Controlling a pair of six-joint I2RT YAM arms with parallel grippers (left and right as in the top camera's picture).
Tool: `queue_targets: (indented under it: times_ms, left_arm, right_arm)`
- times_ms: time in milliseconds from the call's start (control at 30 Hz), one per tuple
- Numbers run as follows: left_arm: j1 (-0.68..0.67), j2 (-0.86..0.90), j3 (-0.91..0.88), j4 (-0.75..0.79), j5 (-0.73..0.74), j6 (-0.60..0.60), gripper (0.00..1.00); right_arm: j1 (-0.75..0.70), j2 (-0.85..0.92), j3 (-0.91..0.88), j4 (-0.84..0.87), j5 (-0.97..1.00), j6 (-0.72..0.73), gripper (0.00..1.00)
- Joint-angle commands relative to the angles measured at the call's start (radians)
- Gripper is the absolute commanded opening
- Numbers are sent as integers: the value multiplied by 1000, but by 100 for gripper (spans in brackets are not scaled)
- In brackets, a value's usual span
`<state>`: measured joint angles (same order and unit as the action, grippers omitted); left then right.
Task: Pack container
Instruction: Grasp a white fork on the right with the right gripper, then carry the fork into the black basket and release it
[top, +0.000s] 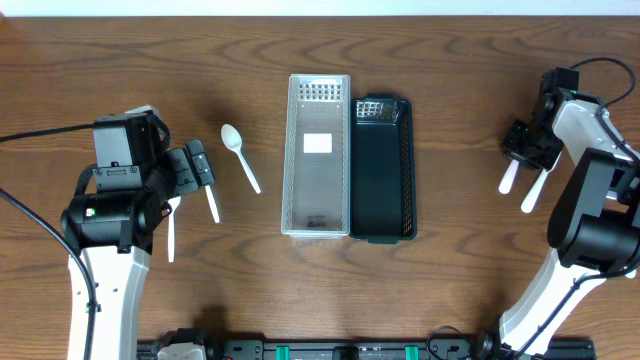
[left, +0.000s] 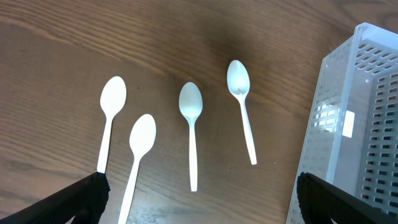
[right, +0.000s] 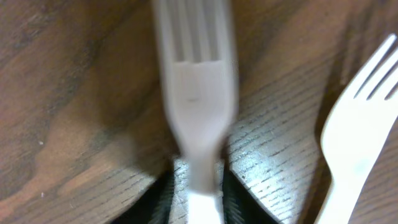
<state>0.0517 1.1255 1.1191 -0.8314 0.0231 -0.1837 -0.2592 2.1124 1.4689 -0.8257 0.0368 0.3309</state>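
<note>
Right wrist view is showing the right end effector closing around the handle of a white plastic fork, with its dark fingers not yet pressing in on either side. The fork is looking blurred, so I cannot tell whether it is lying flat or coming up off the tabletop. A second fork is lying just beside it, untouched.

From overhead, this is happening near the right edge, well apart from the white basket sitting in the middle. A black basket is touching the white one along its right side. Neither seems to be holding any cutlery.

The left end effector is hanging with its fingers spread wide above four white spoons. They are lying side by side just left of the white basket, and it is gripping none of them.

Packing looks barely begun, and I judge the step in hand to be picking up the first fork. The next move is calling for a clean lift, then a carry inward to the baskets. The fork will need turning lengthwise along the narrow compartment before release. Which basket it belongs in, I cannot tell.
</note>
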Motion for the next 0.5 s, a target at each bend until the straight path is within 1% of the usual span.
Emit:
queue_targets:
  times_ms: [0,67,167,300,367,467]
  left_arm:
    - [3,-2,16,-7,-4,-9,98]
    - [3,-2,16,-14,-4,-9,98]
    - [3,-2,16,-26,-4,-9,98]
    - [3,-2,16,-34,-4,-9,98]
    - [3,-2,16,-35,-5,-9,98]
    - [3,-2,16,-35,-5,-9,98]
  right_arm:
    - [-2,37,-3,-4,7,1,20]
    - [-2,37,-3,-4,7,1,17]
    - [-2,37,-3,-4,7,1,10]
    - [-2,37,-3,4,7,1,8]
    - [-2,36,-2,8,7,1,1]
    - [0,30,12,3,6,-16,1]
